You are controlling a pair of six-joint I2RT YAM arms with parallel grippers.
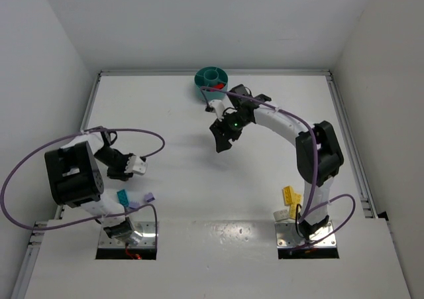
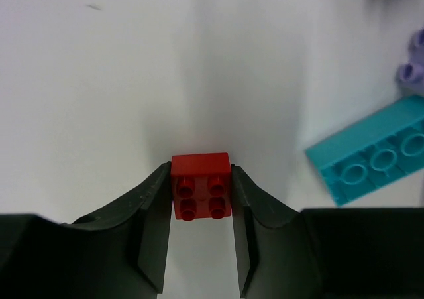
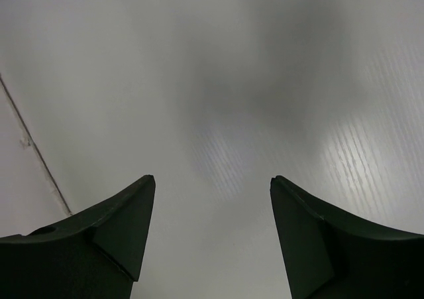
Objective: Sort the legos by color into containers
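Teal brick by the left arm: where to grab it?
Probably pinch the teal brick across its two long side walls, coming down from above. It lies with its hollow underside showing, slanted in the left wrist view, so turn the jaws to match. A purple brick sits close to one end.

The top external camera is fixed high above and behind the 2 arm bases, facing down and forward, far enough off to take in the whole white table and the teal bowl at its far edge. The left wrist camera looks down from close range past the left gripper at a red lego and a teal lego, the latter also visible at the top view's lower left. The right wrist camera looks down at close range past the right gripper onto a patch of table, part of its overlap with the top view.
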